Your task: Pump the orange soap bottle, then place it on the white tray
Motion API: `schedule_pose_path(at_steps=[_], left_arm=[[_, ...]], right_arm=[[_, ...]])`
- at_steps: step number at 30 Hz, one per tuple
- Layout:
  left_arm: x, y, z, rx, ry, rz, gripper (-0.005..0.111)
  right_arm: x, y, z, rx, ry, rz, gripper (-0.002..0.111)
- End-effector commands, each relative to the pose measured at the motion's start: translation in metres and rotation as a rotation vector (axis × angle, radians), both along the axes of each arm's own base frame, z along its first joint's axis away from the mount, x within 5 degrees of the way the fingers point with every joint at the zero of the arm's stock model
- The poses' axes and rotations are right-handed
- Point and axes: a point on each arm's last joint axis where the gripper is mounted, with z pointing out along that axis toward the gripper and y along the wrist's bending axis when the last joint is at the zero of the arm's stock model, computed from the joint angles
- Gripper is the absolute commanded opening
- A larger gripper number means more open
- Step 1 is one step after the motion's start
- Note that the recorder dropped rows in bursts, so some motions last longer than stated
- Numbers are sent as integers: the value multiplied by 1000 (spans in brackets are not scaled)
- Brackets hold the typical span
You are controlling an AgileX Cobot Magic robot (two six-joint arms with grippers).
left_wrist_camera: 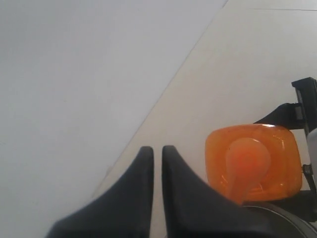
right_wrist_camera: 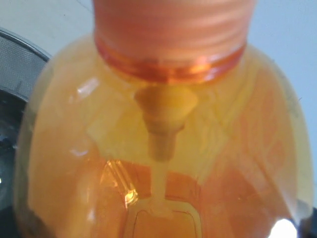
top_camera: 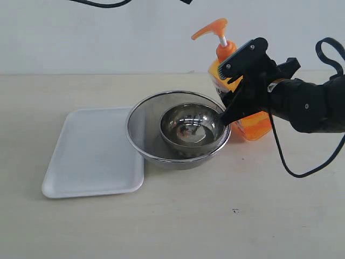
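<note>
Where right tool (top_camera: pixel 224 93) grips orange soap bottle (top_camera: pixel 256 127), label (top_camera: pixel 218 82) unreadable

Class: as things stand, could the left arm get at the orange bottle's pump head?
Probably yes: the left gripper, jaws together, hangs above and beside the pump head; nothing covers it, and the right gripper clasps the orange soap bottle lower down.

Right gripper (top_camera: pixel 222 96) is hiding most of label on orange soap bottle (top_camera: pixel 257 127), ext. view. R wrist view: bottle is showing blurred, running past top and bottom edges.
</note>
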Motion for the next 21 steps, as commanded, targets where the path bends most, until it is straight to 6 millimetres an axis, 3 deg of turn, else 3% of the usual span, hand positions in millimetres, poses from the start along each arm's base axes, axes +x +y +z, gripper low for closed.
schedule_pose_path(at_steps=[1, 21], left_arm=[[5, -1, -8, -19, 32, 11, 5], [-2, -11, -16, -62, 138, -84, 5]], right_arm=[[2, 1, 6, -7, -30, 10, 0], [2, 1, 6, -6, -33, 9, 0]])
